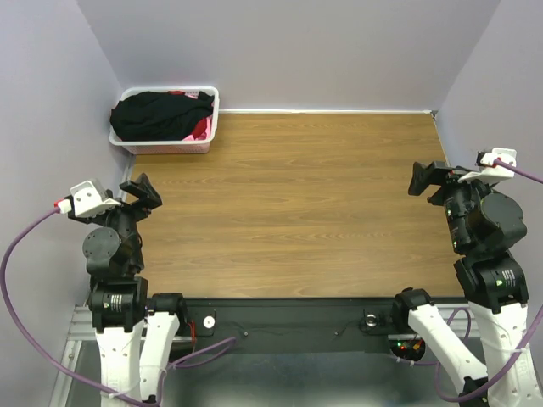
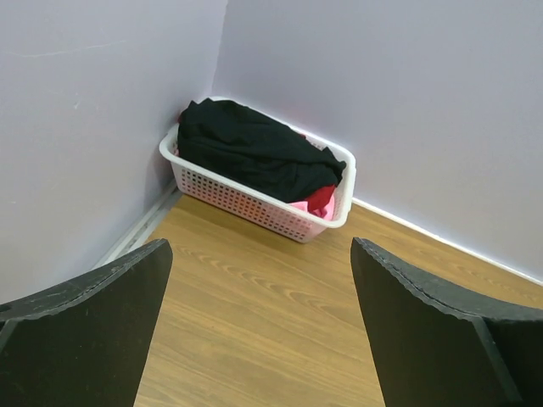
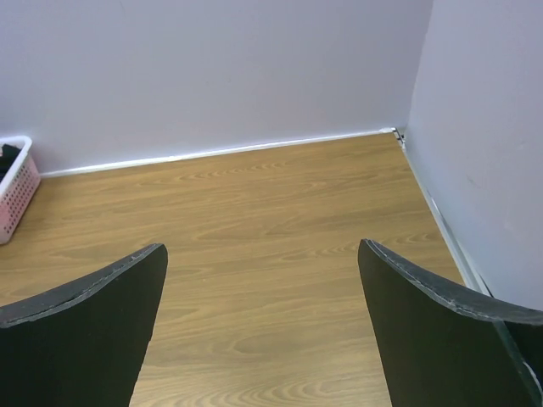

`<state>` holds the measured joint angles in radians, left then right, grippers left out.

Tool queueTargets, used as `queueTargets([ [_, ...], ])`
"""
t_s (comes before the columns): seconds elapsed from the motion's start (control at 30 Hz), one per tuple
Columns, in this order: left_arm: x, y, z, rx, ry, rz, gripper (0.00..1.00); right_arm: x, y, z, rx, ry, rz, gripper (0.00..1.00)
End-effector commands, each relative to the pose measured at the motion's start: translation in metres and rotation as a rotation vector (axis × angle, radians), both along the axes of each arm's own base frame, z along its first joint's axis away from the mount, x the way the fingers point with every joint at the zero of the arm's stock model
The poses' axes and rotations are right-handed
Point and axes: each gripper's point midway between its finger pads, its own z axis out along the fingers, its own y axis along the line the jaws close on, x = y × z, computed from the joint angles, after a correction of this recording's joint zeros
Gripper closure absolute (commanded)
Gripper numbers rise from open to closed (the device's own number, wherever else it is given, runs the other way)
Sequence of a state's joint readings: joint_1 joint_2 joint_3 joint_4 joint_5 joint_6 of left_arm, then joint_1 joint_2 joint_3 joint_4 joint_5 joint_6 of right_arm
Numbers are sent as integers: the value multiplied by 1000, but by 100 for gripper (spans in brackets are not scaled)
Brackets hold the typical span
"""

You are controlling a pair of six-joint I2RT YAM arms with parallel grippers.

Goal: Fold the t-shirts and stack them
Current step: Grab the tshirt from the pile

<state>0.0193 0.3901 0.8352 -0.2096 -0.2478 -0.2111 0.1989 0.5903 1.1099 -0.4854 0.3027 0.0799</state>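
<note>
Black, red, pink t-shirts (image 2: pixel 254 153) heaped in basket (image 2: pixel 242 202).

A wood-grain table (image 1: pixel 305 203) is seen, closed in by pale lilac walls (image 1: pixel 339 51) at the back and on both sides. A white slotted basket (image 1: pixel 170 147) is set directly on it in the far left corner, close against the two walls there. A black shirt (image 1: pixel 157 114) is heaped in the basket over red and pink shirts (image 1: pixel 202 129).
</note>
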Motion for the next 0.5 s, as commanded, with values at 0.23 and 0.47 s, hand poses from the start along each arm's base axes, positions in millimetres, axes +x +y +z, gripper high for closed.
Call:
queueTargets([
  [0.23, 82, -10, -22, -114, 129, -42, 2, 23, 40, -28, 154, 57, 159, 0],
  [0.47, 163, -3, -49, -107, 334, -4, 2, 27, 61, -58, 152, 142, 266, 0],
])
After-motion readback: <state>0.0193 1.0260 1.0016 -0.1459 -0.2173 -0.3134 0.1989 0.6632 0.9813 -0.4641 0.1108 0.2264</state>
